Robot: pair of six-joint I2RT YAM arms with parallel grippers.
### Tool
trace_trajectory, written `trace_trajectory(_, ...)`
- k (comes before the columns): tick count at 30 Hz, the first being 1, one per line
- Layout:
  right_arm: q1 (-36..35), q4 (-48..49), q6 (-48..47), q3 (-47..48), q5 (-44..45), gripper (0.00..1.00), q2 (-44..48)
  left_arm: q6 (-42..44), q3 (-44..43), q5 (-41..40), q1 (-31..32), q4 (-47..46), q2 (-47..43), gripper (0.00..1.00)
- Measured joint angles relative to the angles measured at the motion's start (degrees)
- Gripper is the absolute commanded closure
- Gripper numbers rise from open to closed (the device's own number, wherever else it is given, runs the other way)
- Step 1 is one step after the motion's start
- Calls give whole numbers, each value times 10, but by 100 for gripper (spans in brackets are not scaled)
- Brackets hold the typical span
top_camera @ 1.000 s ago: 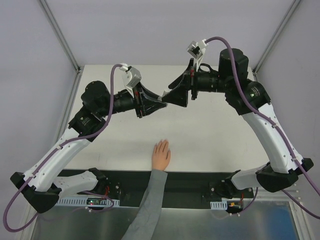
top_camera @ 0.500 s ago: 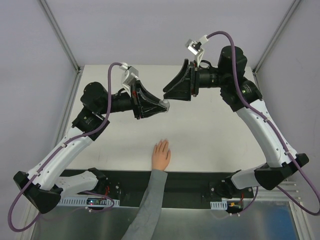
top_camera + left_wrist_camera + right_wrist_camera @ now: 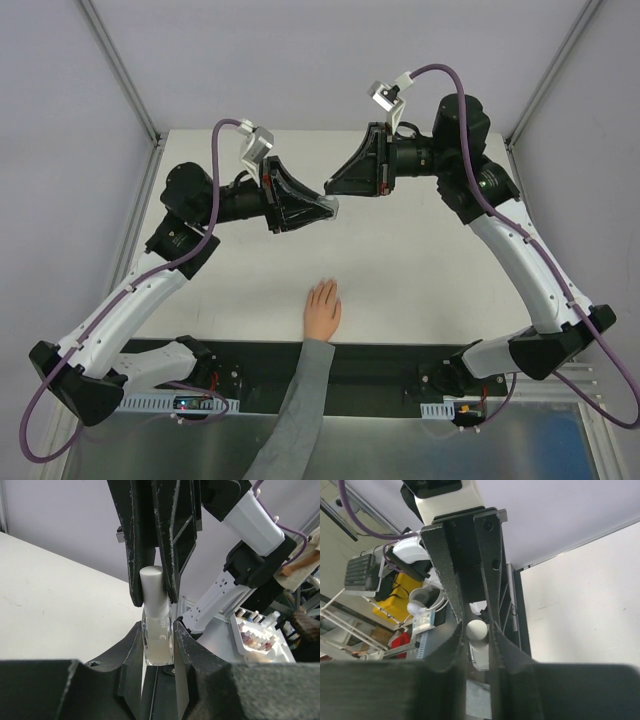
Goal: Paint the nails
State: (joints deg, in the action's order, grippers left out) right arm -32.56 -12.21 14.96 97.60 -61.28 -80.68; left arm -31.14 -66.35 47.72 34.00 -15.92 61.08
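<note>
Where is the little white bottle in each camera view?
Top external: bottle at centre, where left gripper meets right gripper.
Left wrist: centre, upright, cap pinched from above.
Right wrist: lower centre, cap end-on.
Shared landmark: white table, left in the left wrist view, right in the right wrist view.

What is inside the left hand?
The left hand holds a small bottle with a white cap. Its fingers cover the bottle's base.
</note>
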Motion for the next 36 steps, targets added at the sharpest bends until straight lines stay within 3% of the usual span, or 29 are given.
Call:
trace_trajectory(4, -1, -5, -19, -4, 24, 99, 1, 3, -6, -32, 0, 29, 0, 100)
trace_trajectory(7, -16, -28, -39, -6, 93, 99, 3, 34, -8, -94, 1, 70, -6, 100)
trace_trajectory(9, -48, -71, -54, 3, 214, 99, 4, 67, -8, -144, 5, 103, -12, 100)
trace_trajectory(12, -163, -221, -63, 104, 563, 99, -25, 120, -12, -237, 20, 139, -6, 100)
trace_trajectory(14, -231, -307, -60, 194, 748, 99, -65, 149, -29, -276, 35, 152, 6, 100)
trace_trajectory(17, -269, -353, -46, 268, 882, 99, -104, 176, -60, -308, 47, 153, 28, 100)
trace_trajectory(18, -271, -353, -40, 266, 898, 94, -104, 180, -62, -312, 47, 153, 32, 100)
trace_trajectory(19, -273, -350, -38, 258, 910, 81, -103, 183, -62, -313, 50, 154, 35, 100)
trace_trajectory(24, -260, -306, -72, 177, 861, 53, -68, 188, -48, -314, 50, 164, 31, 100)
trace_trajectory(25, -250, -306, -82, 163, 837, 44, -58, 188, -44, -314, 46, 165, 27, 100)
trace_trajectory(31, -174, -272, -112, 127, 619, 15, -1, 175, -21, -247, 31, 162, -16, 100)
trace_trajectory(36, -126, -205, -128, 98, 402, 14, 31, 153, -14, -156, 31, 156, -53, 100)
